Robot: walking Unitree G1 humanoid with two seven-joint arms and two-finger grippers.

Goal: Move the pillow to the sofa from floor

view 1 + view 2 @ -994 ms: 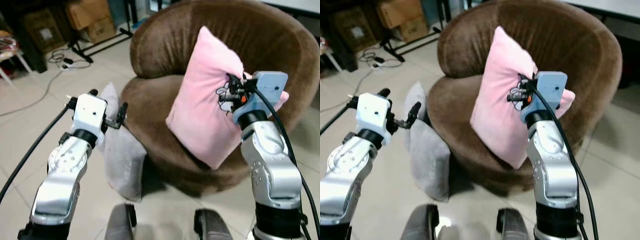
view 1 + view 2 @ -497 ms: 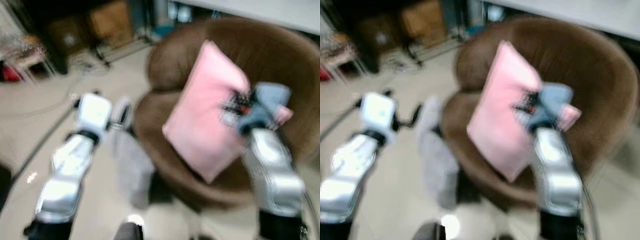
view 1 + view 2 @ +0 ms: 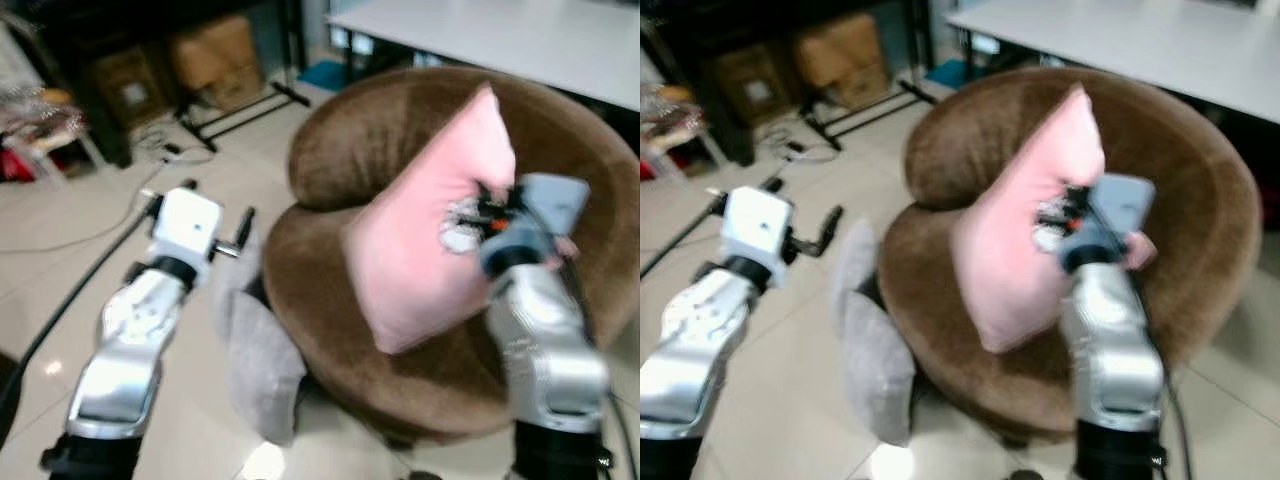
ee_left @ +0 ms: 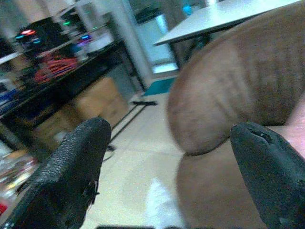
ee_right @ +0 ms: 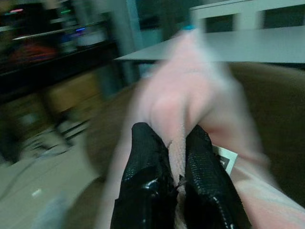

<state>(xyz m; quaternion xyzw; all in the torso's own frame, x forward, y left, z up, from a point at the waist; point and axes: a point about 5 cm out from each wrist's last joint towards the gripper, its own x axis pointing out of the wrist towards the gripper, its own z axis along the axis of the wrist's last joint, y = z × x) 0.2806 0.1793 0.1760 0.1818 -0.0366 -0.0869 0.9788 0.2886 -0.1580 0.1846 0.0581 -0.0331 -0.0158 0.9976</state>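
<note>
A pink pillow [image 3: 430, 240] hangs tilted over the seat of the round brown sofa chair [image 3: 400, 150], its lower corner close to the cushion. My right gripper [image 5: 176, 186] is shut on the pillow's edge, pinching the fabric between both fingers [image 5: 143, 176]. The same gripper [image 3: 480, 212] shows at the pillow's right side in the eye views. My left gripper [image 3: 215, 225] is raised and open left of the chair, holding nothing. A grey pillow [image 3: 255, 350] leans on the floor against the chair's left side.
Tiled floor [image 3: 60, 300] lies to the left. Cardboard boxes [image 3: 215, 50], cables and a dark stand sit at the back left. A white table [image 3: 520, 40] stands behind the chair.
The camera has shifted and the view is blurred. The pink pillow, still pinched by my right gripper, now sits further over the chair seat. My left gripper has stayed open.
</note>
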